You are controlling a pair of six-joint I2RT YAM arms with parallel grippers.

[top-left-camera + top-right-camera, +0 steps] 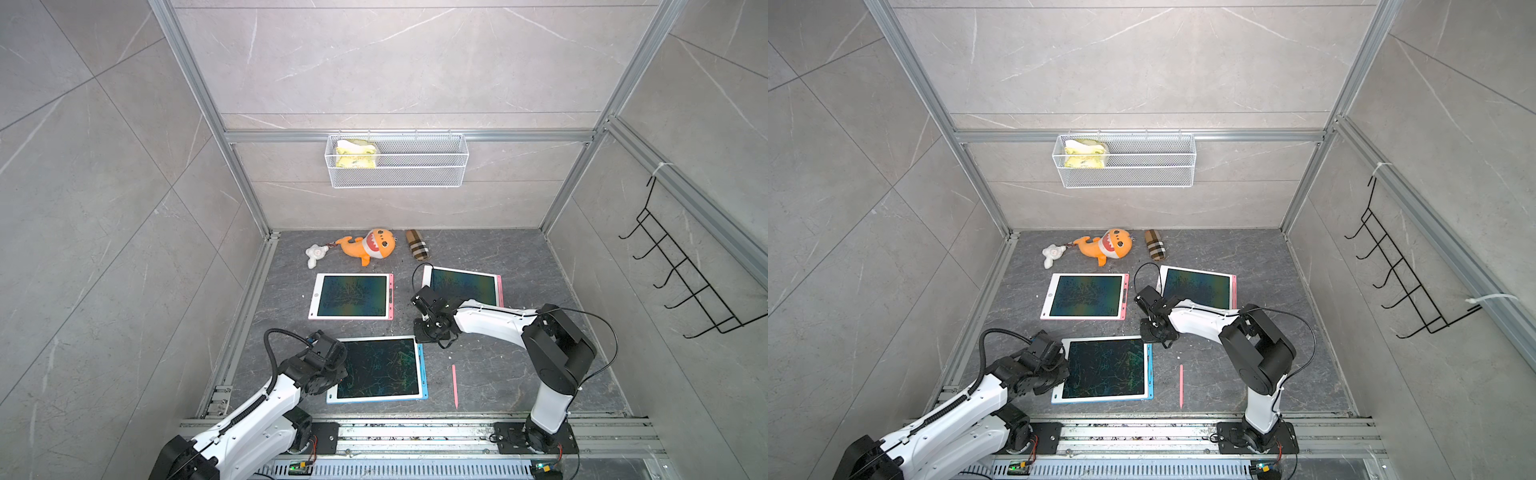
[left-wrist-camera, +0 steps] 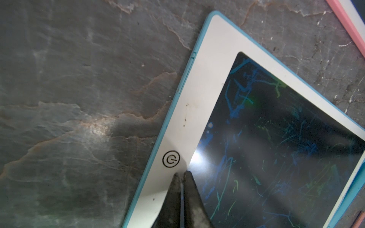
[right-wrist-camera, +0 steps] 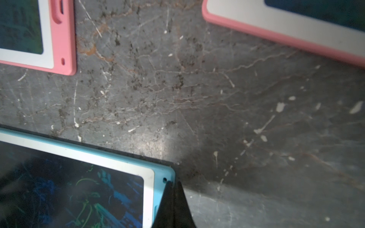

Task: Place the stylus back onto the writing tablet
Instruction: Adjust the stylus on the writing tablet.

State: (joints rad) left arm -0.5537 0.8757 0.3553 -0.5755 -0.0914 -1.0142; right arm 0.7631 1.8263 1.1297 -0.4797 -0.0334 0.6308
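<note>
A pink stylus (image 1: 454, 386) (image 1: 1181, 385) lies loose on the dark stone floor, to the right of the blue-framed writing tablet (image 1: 380, 370) (image 1: 1106, 368). My left gripper (image 2: 182, 173) is shut and empty over that tablet's white left border (image 2: 199, 102), beside its round button (image 2: 171, 159). My right gripper (image 3: 173, 182) is also shut and empty, at the blue tablet's far right corner (image 3: 167, 173). Two pink-framed writing tablets (image 1: 351, 296) (image 1: 463, 286) lie farther back. Neither gripper touches the stylus.
An orange shark plush (image 1: 368, 246), a small white toy (image 1: 316, 254) and a plaid pouch (image 1: 416, 244) lie by the back wall. A wire basket (image 1: 397, 160) hangs above them. A black hook rack (image 1: 681, 266) is on the right wall. A metal rail (image 1: 415, 432) runs along the front.
</note>
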